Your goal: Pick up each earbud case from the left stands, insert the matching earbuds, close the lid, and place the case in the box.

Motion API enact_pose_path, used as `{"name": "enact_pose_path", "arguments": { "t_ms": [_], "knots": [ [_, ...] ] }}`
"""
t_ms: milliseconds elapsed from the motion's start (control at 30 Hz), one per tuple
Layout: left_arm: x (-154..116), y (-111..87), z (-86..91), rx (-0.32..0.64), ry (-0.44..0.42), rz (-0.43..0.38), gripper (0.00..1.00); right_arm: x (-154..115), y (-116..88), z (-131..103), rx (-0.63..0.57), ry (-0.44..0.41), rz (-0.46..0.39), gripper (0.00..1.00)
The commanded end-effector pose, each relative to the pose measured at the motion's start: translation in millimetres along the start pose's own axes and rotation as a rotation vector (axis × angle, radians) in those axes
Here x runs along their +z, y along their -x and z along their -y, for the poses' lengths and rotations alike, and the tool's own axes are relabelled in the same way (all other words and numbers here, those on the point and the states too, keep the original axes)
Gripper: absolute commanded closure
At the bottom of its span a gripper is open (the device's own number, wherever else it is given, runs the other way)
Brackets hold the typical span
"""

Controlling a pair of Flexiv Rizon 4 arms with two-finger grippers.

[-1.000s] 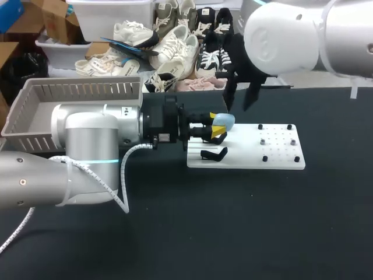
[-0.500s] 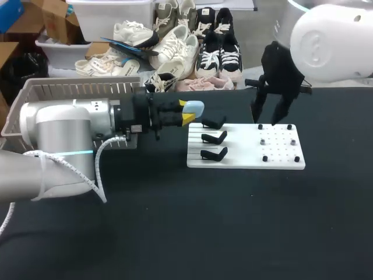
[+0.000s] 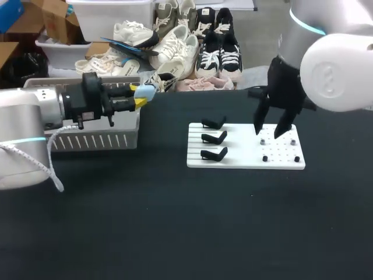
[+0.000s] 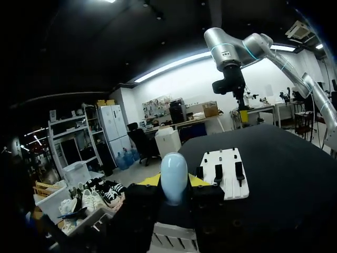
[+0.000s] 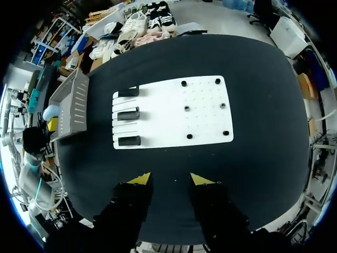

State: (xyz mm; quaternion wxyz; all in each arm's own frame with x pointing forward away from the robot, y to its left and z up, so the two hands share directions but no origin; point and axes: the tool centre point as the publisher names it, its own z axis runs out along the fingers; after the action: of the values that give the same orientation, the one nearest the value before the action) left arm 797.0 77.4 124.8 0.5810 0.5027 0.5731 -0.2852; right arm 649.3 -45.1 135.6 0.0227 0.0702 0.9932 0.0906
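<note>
Leftward from the stands, the left arm has drawn back with its load, and the right arm has come lower over the board. From the head view, the left gripper (image 3: 140, 97) sits in the upper left of the frame, clamped on one pale blue case (image 3: 146, 91) at the right end of the one grey box (image 3: 87, 140). One white board (image 3: 245, 154) lies at centre right with three black stands (image 3: 214, 138) in a column on its left part, all bare. The right gripper (image 3: 269, 131) hangs over the board's right part, fingers apart and holding nothing, and it hides some of the pegs (image 3: 265, 158) there. Seen from the left wrist, the case (image 4: 174, 176) stands upright between the left gripper's (image 4: 174, 183) yellow tips. The board (image 4: 225, 182) with its three stands (image 4: 217, 173) lies ahead, and the box's slatted wall (image 4: 174, 237) shows just under the gripper. Only the right wrist view gives the board (image 5: 158, 113) unblocked, ahead of the spread, empty right gripper (image 5: 171, 179): three stands (image 5: 128, 114), four black pegs (image 5: 184, 83) and two silver ones. Beyond the stands is the box (image 5: 73, 105), with the case (image 5: 51, 112) at its far side.
</note>
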Motion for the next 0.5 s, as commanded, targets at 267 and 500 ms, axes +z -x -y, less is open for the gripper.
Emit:
{"name": "enact_pose_path", "arguments": {
  "t_ms": [267, 500],
  "knots": [
    [-34, -31.1, -30.8, -0.047, 0.047, -0.047, 1.00, 2, -18, 2, 0.072, -0.026, 0.051, 0.59],
    [-35, -64.9, -42.2, -0.111, 0.026, -0.084, 1.00, 1, -26, 1, 0.105, -0.043, 0.044, 0.59]
  ]
}}
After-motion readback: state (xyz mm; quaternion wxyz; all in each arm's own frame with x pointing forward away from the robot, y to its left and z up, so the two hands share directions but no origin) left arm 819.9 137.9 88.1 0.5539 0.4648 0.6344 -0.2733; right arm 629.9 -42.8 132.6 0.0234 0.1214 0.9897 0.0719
